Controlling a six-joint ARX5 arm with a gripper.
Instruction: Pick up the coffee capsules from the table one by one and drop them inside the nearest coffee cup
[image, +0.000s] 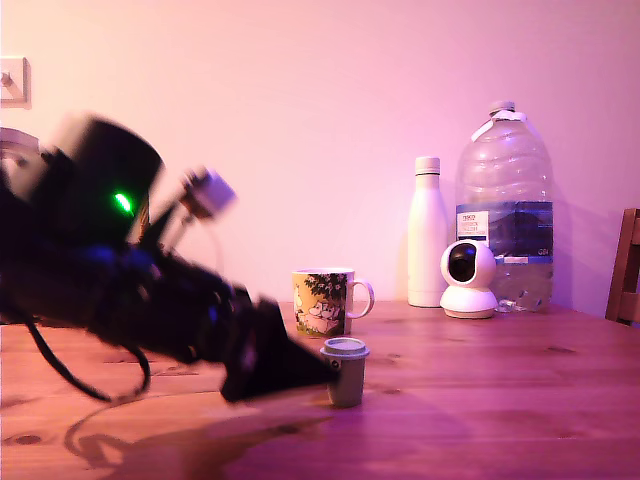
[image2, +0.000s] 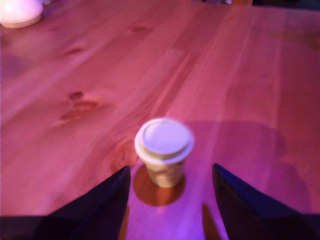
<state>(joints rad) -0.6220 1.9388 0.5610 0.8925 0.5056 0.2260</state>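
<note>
A grey-olive coffee capsule (image: 346, 373) with a pale flat top stands upright on the wooden table (image: 480, 400). The dark gripper (image: 325, 375) reaches in from the exterior view's left, its tip right at the capsule. The wrist view shows the capsule (image2: 164, 150) just ahead of the gap between the two black fingers (image2: 107, 200), which stand open on either side without touching it. Behind the capsule sits the coffee cup (image: 325, 302), a pale mug with a yellow-green print and its white handle toward the exterior view's right.
At the back of the table stand a white bottle (image: 427, 232), a small white camera (image: 468, 279) and a large clear water jug (image: 505, 205). A chair edge (image: 625, 265) shows at the exterior view's right. A black cable (image: 70, 375) loops under the arm.
</note>
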